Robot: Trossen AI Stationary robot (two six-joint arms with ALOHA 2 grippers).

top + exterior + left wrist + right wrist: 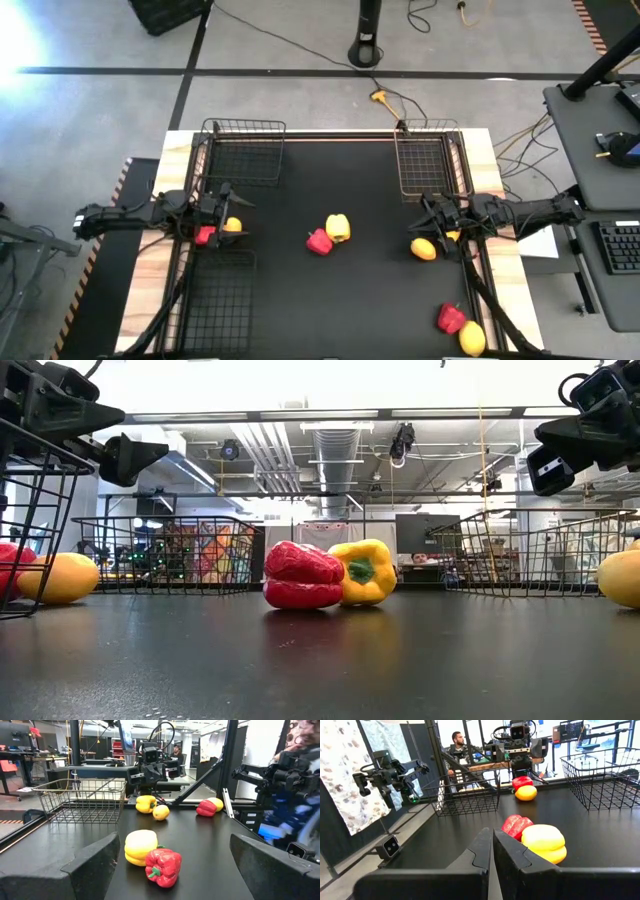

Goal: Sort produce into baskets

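Note:
My left gripper (pixel 230 212) is open and hovers at the table's left, above a lemon (pixel 232 225) and a red pepper (pixel 205 236); its wide-spread fingers show in its wrist view (pixel 173 845). My right gripper (pixel 427 216) is shut (pixel 492 840) and hovers at the right, beside a lemon (pixel 424 249) and another yellow piece (pixel 453 236). A red pepper (pixel 319 242) and a yellow pepper (pixel 338 228) lie touching at the table's middle. A red pepper (pixel 451 318) and a yellow piece (pixel 471 338) lie near the front right.
A black wire basket (pixel 243 150) stands at the far left, a coppery one (pixel 432 160) at the far right, and another black one (pixel 218 300) at the near left. A person (pixel 456 742) sits in the room beyond the table.

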